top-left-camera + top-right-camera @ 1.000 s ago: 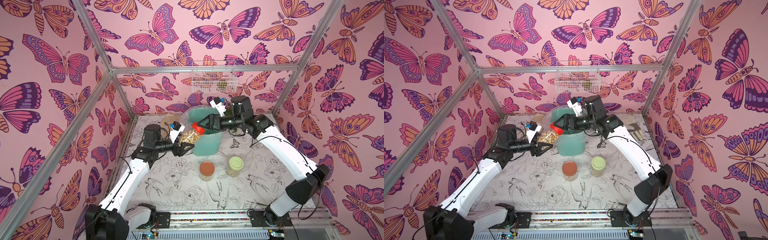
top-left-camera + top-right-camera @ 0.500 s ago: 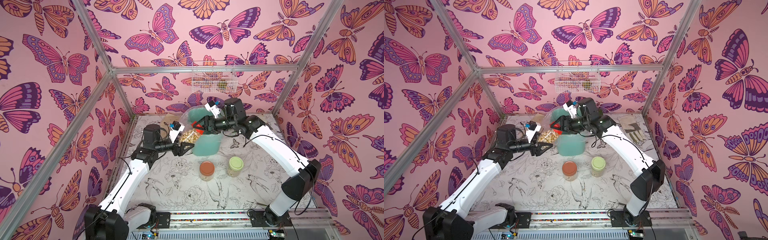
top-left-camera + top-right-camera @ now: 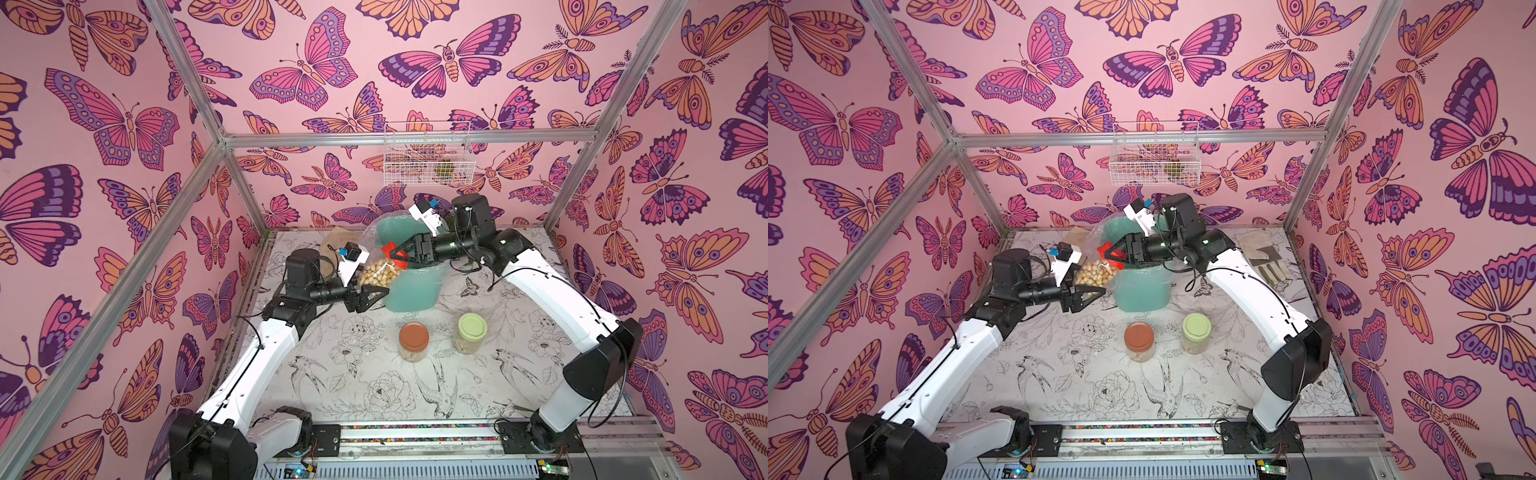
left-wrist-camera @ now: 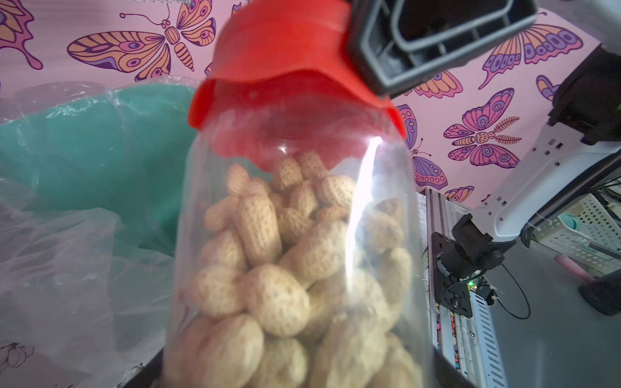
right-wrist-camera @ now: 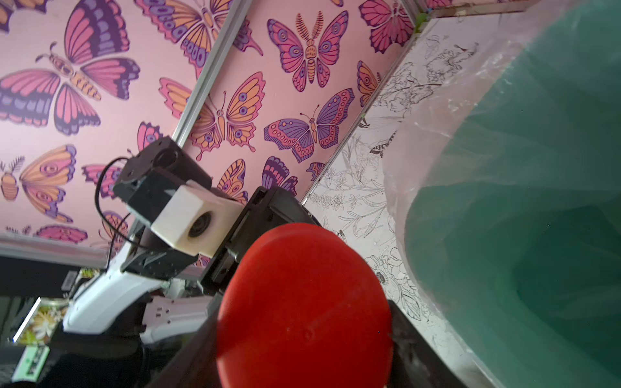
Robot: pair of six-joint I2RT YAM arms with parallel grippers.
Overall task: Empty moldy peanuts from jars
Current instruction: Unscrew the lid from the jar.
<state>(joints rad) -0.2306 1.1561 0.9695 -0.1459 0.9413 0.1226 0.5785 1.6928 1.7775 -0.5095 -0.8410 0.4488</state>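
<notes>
My left gripper is shut on a clear jar full of pale beige peanuts, held tilted just left of the teal bin. The jar's red lid sits on its mouth. My right gripper reaches in from the right and is shut on that lid, with a dark finger against its rim. Two more jars stand on the table in both top views, one with a brown lid and one with a pale green lid.
The bin has a clear plastic liner and stands at the back middle of the table. A wire basket hangs on the back wall. A glove lies at the back right.
My right arm has shifted left toward the held jar, and its jaws have closed from wide open onto the red lid. The left arm and jar have stayed put.
</notes>
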